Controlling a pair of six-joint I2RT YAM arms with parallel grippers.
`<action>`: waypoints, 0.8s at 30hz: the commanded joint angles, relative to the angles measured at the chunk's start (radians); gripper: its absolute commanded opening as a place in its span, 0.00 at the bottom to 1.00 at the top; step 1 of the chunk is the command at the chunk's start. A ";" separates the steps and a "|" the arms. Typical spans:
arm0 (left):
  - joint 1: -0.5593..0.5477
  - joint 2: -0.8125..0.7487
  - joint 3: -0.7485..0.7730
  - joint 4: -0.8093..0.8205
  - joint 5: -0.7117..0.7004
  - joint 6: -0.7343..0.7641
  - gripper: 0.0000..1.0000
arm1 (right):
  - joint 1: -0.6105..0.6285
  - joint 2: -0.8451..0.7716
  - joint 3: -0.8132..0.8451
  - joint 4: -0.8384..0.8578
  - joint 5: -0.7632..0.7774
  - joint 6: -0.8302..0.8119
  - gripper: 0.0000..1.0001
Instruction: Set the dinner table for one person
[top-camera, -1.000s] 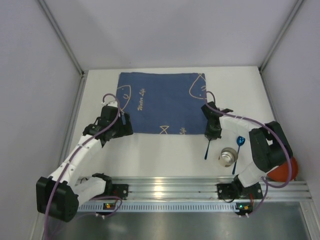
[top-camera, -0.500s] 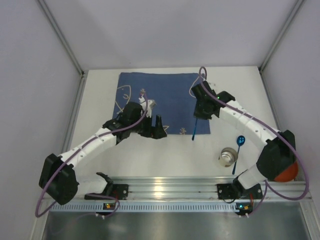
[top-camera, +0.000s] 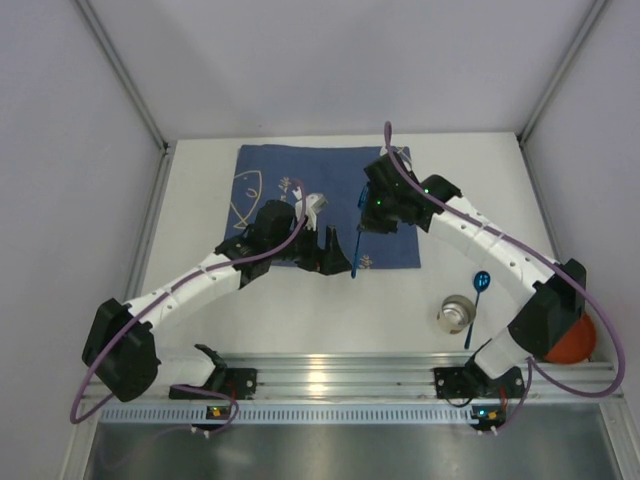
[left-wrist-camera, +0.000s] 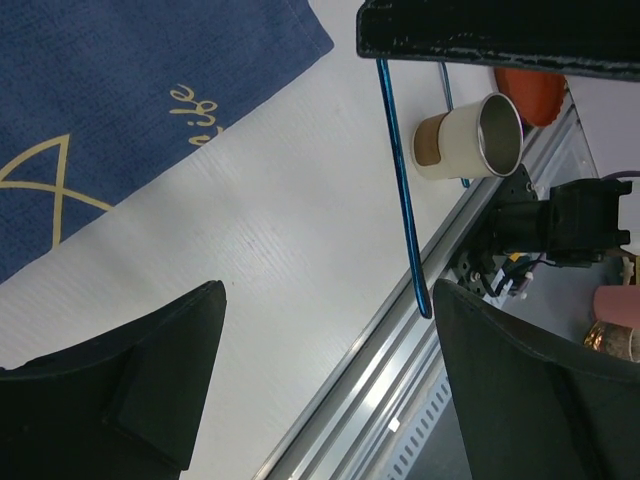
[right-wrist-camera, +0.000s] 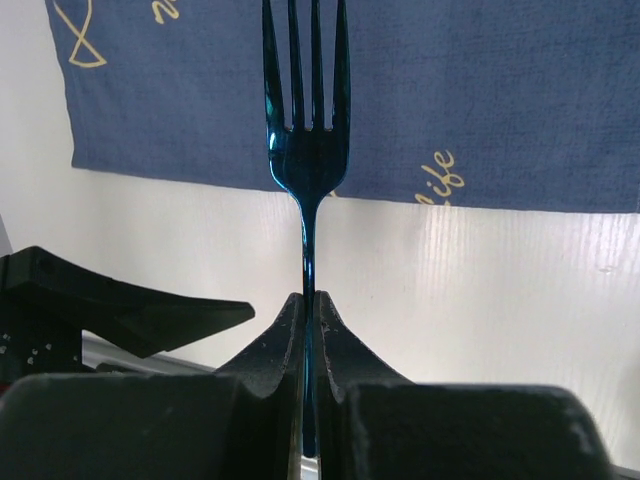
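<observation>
Right wrist view shows the fork (right-wrist-camera: 305, 160) pinched edge-on between the right fingers (right-wrist-camera: 270, 345), which are closed down to a sliver on the thin handle just behind the neck. The four tines stand clear beyond the fingertips. The fork's long axis runs roughly from the far edge of the worktop (right-wrist-camera: 500, 280) to the near edge. The tines point toward the far edge, over the dark blue mat (right-wrist-camera: 500, 100), and the handle trails back toward the near edge, past the mat's near hem. It sits about midway between the left and right edges and appears to be held clear of the surface, though whether it is level or tilted cannot be told. By its looks it is slim, glossy metal, so probably light, rigid and not fragile, but slick. With so narrow a bite near the neck and most of the handle hanging free behind, it could swivel in the grip. A hold nearer mid-handle, on the flat faces, would likely be steadier. In the left wrist view the left fingers (left-wrist-camera: 130, 380) are spread wide with nothing between them, and the handle's rounded end hangs close by one of them; contact cannot be judged. A cup (top-camera: 457, 313) and a blue spoon (top-camera: 477, 300) wait near the right end of the near edge.
</observation>
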 joint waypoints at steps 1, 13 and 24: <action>-0.007 0.005 0.033 0.076 0.047 -0.009 0.89 | 0.028 0.000 0.027 0.026 -0.025 0.029 0.00; -0.024 0.075 0.045 0.098 0.144 -0.012 0.23 | 0.032 -0.007 0.063 0.060 -0.068 0.073 0.00; 0.036 0.181 0.144 -0.016 0.218 0.068 0.00 | 0.032 0.024 -0.015 0.105 -0.091 0.093 0.99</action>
